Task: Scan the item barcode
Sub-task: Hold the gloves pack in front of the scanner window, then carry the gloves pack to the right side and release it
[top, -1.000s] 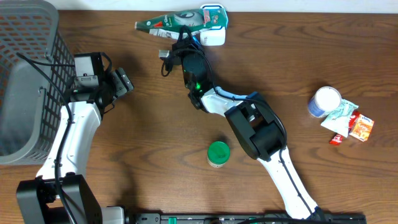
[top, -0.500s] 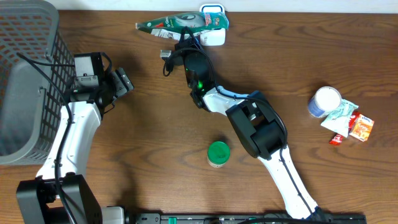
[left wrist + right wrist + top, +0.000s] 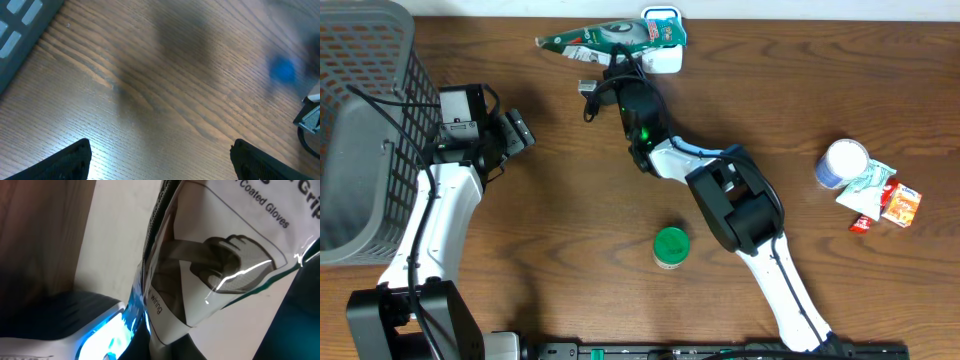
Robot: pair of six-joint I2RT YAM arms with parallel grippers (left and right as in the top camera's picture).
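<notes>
A green and white pack of coated gloves (image 3: 598,38) is held up off the table at the table's far edge, with my right gripper (image 3: 616,64) shut on its near edge. The pack's right end overlaps the white scanner (image 3: 666,52). In the right wrist view the clear pack (image 3: 225,255) fills the frame, pinched at the bottom by my right gripper (image 3: 167,347), and the scanner (image 3: 75,325) glows blue just to its left. My left gripper (image 3: 516,131) is open over bare wood at the left. In its own view the left gripper (image 3: 160,162) holds nothing, its dark fingertips (image 3: 67,160) wide apart.
A grey mesh basket (image 3: 360,120) fills the left edge. A green-lidded jar (image 3: 671,247) stands at mid-table near the right arm. A white and blue can (image 3: 844,163) and red and orange packets (image 3: 895,203) lie at the right.
The right gripper and the glove pack have turned slightly. The left arm has not moved.
</notes>
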